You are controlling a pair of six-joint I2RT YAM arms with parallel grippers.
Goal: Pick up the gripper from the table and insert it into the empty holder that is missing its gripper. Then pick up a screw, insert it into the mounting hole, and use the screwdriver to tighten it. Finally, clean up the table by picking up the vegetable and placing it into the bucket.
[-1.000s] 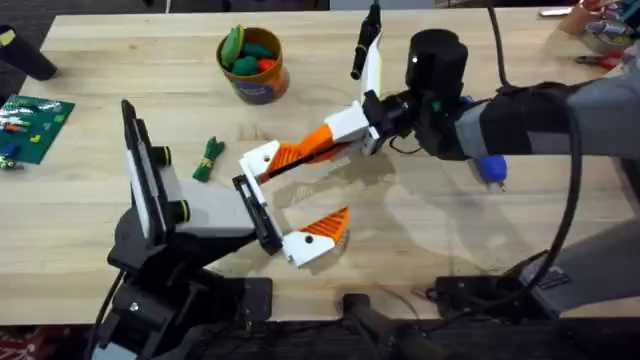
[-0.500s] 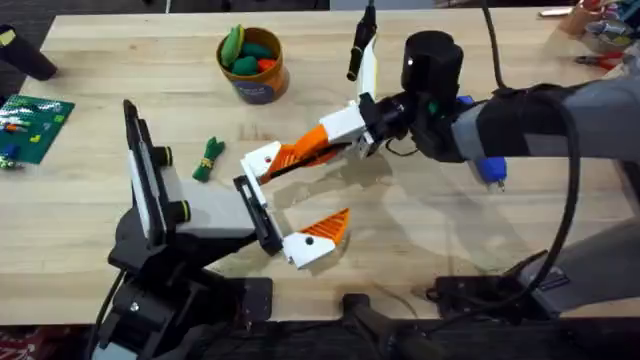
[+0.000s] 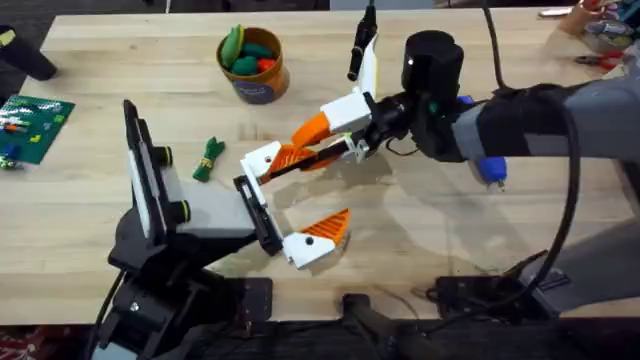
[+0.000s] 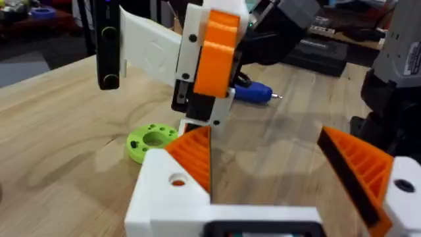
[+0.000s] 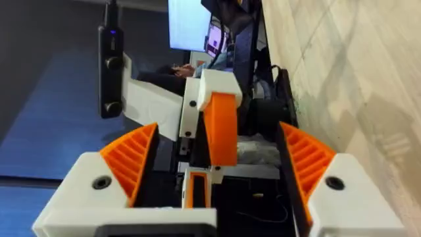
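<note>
Overhead: two claws meet mid-counter

Left of centre, the vegetable (image 3: 208, 158) lies on the counter (image 3: 420, 230), with the bucket (image 3: 252, 64) farther back. The left claw (image 3: 290, 205) stands wide open, one orange finger (image 3: 327, 229) low, the other beside the right claw (image 3: 325, 140). That right claw, also open, hovers tilted. The screwdriver (image 3: 489, 168) lies at right, partly under the right arm.

Both arms: black links w/ grey sleeves, black cables trailing off right arm (image 3: 520, 125). Left arm (image 3: 165, 245) has a flat black wrist module w/ green-ringed knobs. Grippers are white plastic blocks w/ orange ribbed wedge pads; a dark round screw hole sits in each white finger mount. Right gripper (image 3: 335, 130) same build; left gripper (image 3: 290, 200) likewise.
</note>
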